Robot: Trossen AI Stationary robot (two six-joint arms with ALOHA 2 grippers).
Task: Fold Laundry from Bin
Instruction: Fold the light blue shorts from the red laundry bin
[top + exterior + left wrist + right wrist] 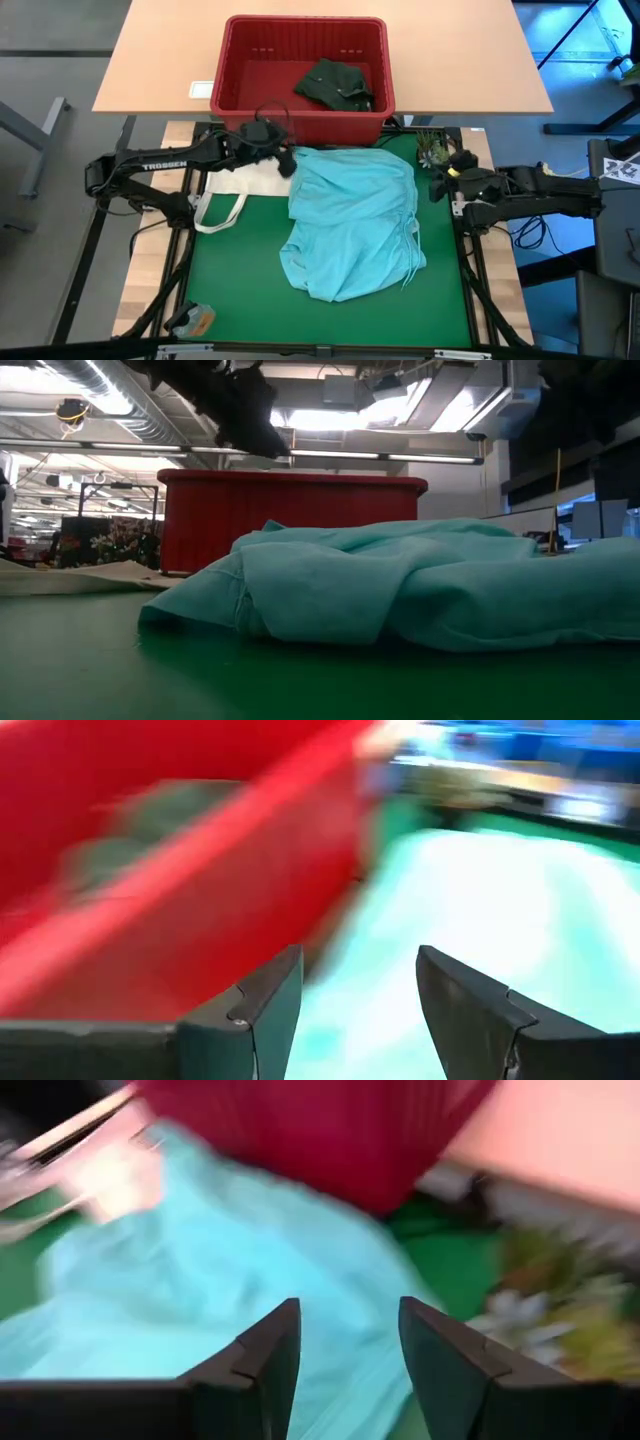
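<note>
the left gripper point(285, 160) hangs over the far left corner of the green mat point(250, 270), its two dark fingers point(262, 1010) standing apart with nothing between them. directly beyond it is the front wall of the red plastic bin point(300, 125), close enough that the wall fills much of the left wrist view; just past its fingertips, on the side toward the other arm, begins the light turquoise garment point(350, 225), and the fingers do not hold it. on the gripper's outer side a white tote bag point(235, 190) lies flat on the mat with a handle loop spread toward the near edge. the right gripper point(440, 185) sits at the mat's right edge, just off the turquoise garment's right border; its fingers point(268, 1360) are also parted and empty, aimed across the cloth toward the bin's corner. the turquoise garment lies between the two grippers in a rumpled heap on the middle of the mat, a thin string trailing along its right side. a dark green garment point(335, 85) lies bunched inside the bin, in the half nearer the right arm. the bin itself rests on the tan table point(450, 60) beyond both grippers, its front edge at the mat. from the low view the turquoise heap point(400, 580) rises in front of the bin point(290, 510).
</note>
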